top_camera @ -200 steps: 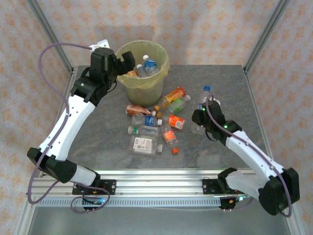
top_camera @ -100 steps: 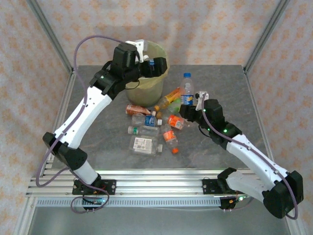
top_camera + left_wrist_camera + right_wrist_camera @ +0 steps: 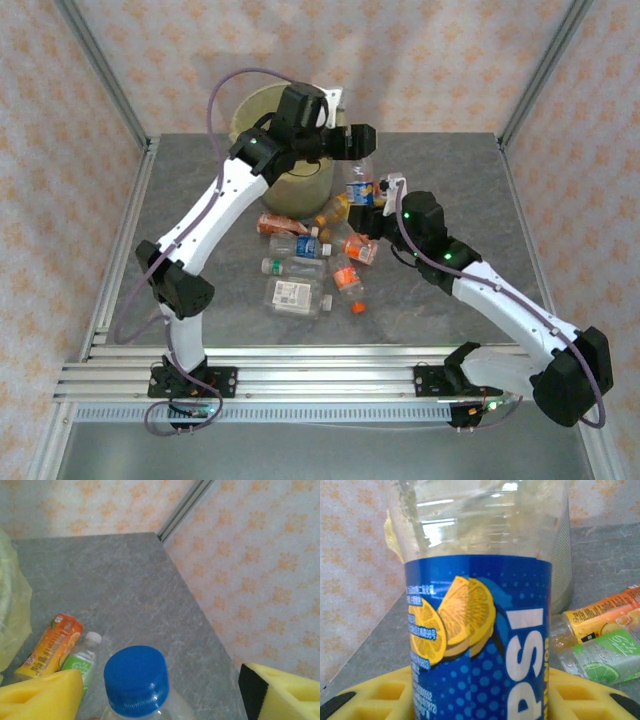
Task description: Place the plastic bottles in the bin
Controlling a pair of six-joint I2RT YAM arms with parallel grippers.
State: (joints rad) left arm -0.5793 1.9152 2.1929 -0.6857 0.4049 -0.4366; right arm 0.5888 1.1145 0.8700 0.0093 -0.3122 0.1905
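A clear plastic bottle with a blue cap and a blue Pepsi label stands upright in the air. My right gripper is shut on its lower body, its yellow pads on both sides. My left gripper hangs open just over the cap, and its yellow fingers stand clear of it on each side. The bin, pale yellow-green with a yellowish bag, stands at the back left, partly behind the left arm. Several more bottles lie in the middle of the table.
An orange-labelled bottle and a green-labelled one lie just right of the bin, below the held bottle. A loose orange cap lies near the front of the pile. Metal frame posts rise at the back corners.
The left arm has swung right from the bin to above the bottle, and its jaws have narrowed a little. The right gripper has carried the upright bottle left, toward the bin.
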